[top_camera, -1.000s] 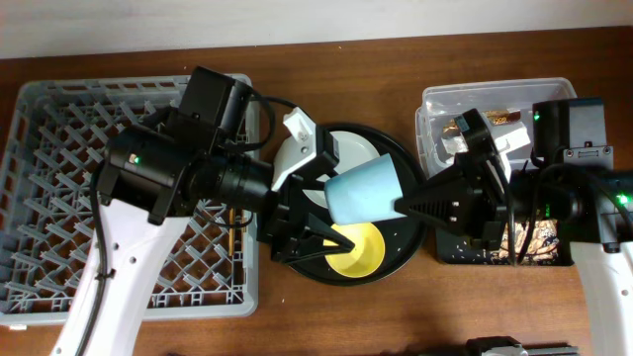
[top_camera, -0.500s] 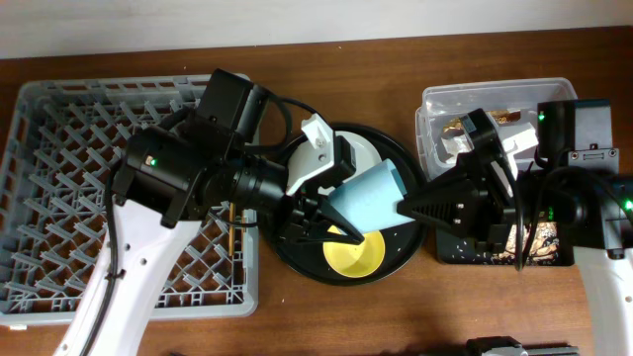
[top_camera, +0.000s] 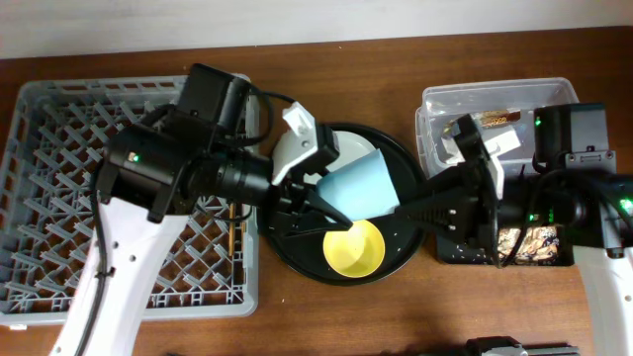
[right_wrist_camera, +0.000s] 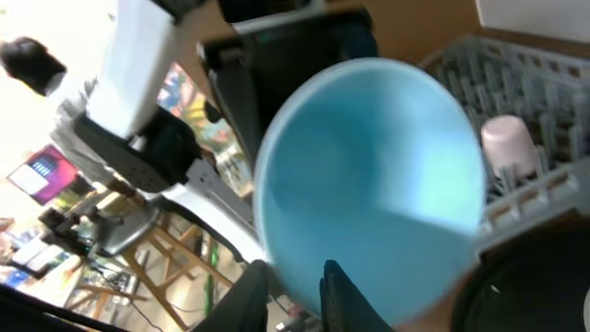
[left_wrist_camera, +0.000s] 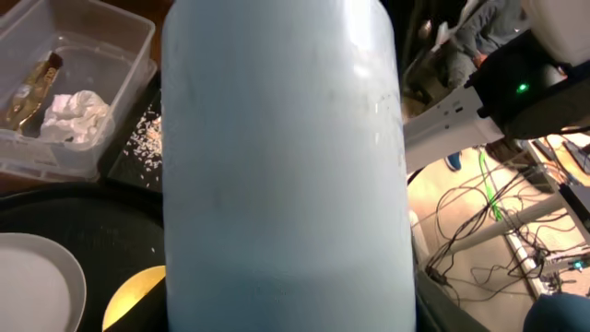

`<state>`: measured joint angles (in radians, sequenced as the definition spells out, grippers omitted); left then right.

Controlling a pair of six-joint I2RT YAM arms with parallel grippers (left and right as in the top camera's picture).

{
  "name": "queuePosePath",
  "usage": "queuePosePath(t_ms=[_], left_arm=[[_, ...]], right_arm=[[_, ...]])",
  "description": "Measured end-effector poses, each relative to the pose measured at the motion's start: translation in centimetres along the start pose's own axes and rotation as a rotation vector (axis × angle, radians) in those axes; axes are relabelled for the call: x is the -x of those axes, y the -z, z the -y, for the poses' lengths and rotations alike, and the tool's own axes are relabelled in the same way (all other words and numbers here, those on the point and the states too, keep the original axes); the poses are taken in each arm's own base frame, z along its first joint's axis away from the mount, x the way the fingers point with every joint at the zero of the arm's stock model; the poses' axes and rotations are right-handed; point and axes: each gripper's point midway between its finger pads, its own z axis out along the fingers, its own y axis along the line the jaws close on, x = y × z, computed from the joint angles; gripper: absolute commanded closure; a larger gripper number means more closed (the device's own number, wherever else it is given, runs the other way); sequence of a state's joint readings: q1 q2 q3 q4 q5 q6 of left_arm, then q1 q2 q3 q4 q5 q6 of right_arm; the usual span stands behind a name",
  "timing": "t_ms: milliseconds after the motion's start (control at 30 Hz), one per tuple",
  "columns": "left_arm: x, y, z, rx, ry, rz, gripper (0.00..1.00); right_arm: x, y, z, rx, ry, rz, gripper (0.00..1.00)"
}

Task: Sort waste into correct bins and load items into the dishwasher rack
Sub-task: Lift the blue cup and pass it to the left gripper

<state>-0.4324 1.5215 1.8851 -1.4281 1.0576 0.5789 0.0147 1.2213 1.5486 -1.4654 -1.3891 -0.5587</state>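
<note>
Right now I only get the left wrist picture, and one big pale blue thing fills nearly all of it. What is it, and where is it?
Observer: It is a light-blue cup, on its side in the air above the round black tray, with the left gripper at its closed end.
Operator: Is the other arm anywhere near it?
Observer: Yes. The right gripper points at the cup's open mouth, with its fingers at the lower rim.
Operator: Is anything in the big crate?
Observer: A pink cup stands in the dishwasher rack.

Smooth light-blue plastic cup (left_wrist_camera: 286, 166); matt grey plastic rack (top_camera: 59, 198)
</note>
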Motion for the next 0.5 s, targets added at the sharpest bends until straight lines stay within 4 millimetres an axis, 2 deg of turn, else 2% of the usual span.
queuePosePath(t_ms=[133, 200, 233, 300, 367, 433, 500], left_arm=[[0.3, 0.4, 0.3, -0.004, 0.008, 0.019, 0.80], [0.3, 0.5, 0.4, -0.008, 0.016, 0.025, 0.80], [0.5, 0.7, 0.6, -0.011, 0.017, 0.032, 0.81], [0.6, 0.8, 1.2, -0.025, 0.016, 0.042, 0.81], [0.2, 0.9, 1.9, -0.038, 0.051, 0.031, 0.81], [-0.4, 0.9, 2.0, -0.034, 0.092, 0.007, 0.81], [-1.1, 0.9, 1.9, -0.021, 0.119, -0.021, 0.81]], right_arm=[[-0.6, 0.0, 0.4, -0.031, -0.017, -0.024, 0.78], [-1.1, 0.0, 0.5, -0.040, -0.047, -0.040, 0.82], [-2.0, -0.1, 0.6, -0.051, -0.067, -0.067, 0.87], [-2.4, -0.2, 0.8, -0.049, -0.039, -0.082, 0.88], [-1.3, 0.4, 1.7, -0.088, 0.011, -0.046, 0.88], [2.1, 2.6, 3.2, -0.193, 0.076, 0.047, 0.83], [4.5, 3.6, 3.3, -0.232, 0.103, 0.100, 0.81]])
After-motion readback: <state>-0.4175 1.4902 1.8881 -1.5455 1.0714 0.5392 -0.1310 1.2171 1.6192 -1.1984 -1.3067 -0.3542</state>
